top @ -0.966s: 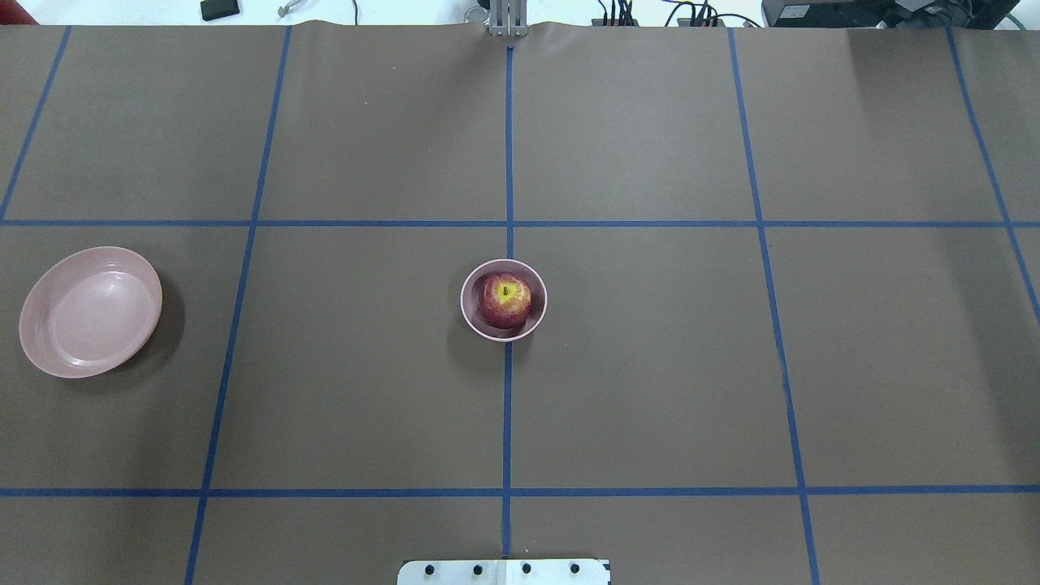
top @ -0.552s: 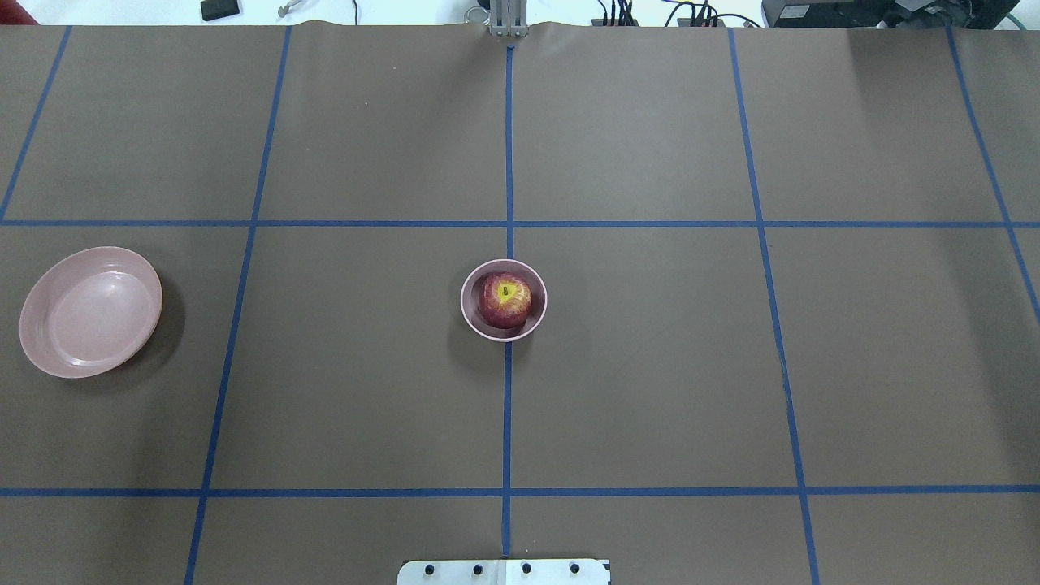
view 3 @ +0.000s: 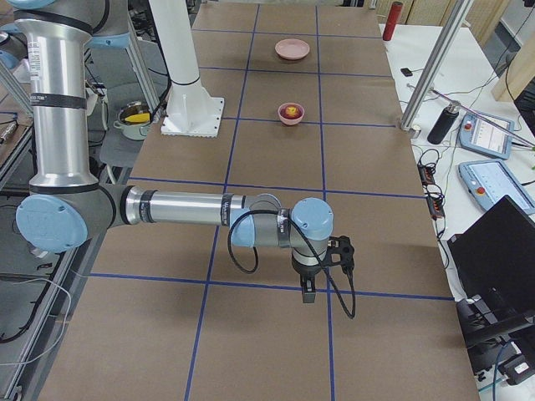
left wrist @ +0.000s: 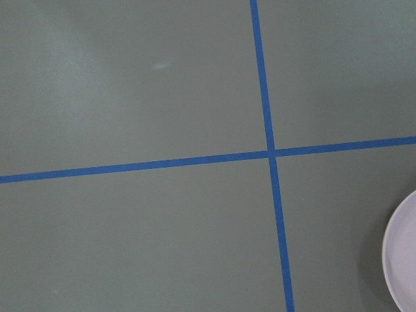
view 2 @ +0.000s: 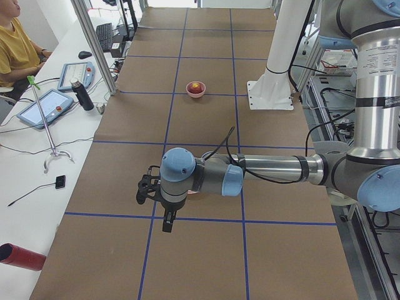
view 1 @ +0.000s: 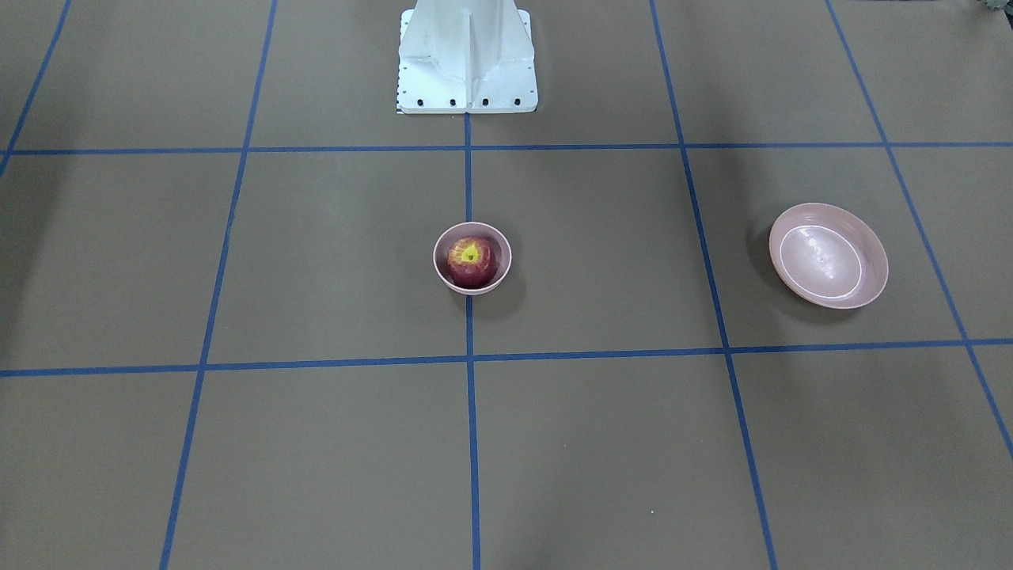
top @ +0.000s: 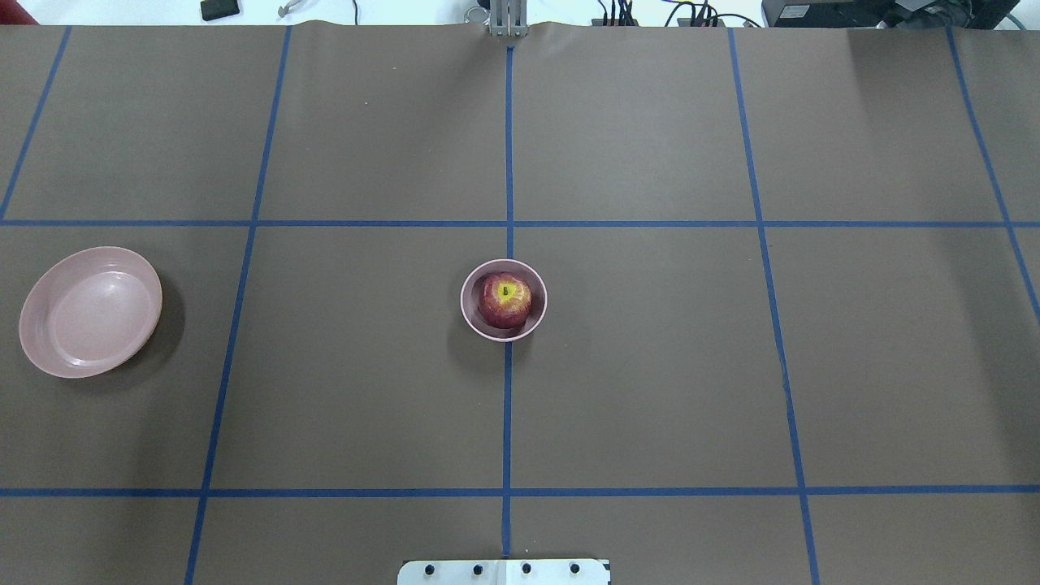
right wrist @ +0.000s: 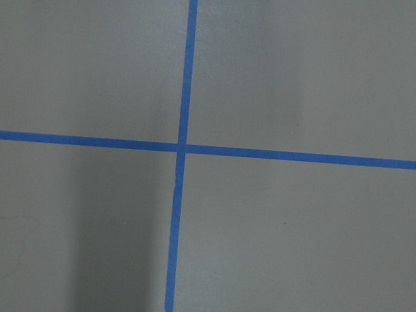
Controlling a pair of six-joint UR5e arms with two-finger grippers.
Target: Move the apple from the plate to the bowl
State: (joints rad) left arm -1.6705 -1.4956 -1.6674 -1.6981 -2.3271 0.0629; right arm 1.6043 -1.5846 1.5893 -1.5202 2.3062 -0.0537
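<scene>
The dark-red apple (top: 504, 299) with a yellow stem patch sits inside the small deep pink bowl (top: 468, 314) at the table's middle; they also show in the front view as apple (view 1: 472, 260) and bowl (view 1: 440, 266). The wide shallow pink plate (top: 89, 313) lies bare at the far left, with its rim edge (left wrist: 404, 260) in the left wrist view. Both grippers are out of the overhead and front views. My left gripper (view 2: 145, 187) hangs over the table's left end and my right gripper (view 3: 343, 249) over the right end. I cannot tell whether either is open or shut.
The white robot base (view 1: 467, 55) stands at my edge of the table. Blue tape lines grid the brown mat. Off the far edge are tablets (view 2: 45, 107), a dark bottle (view 2: 82, 95) and a seated operator (view 2: 15, 47). A red cylinder (view 2: 22, 257) lies past the far edge, near the left end.
</scene>
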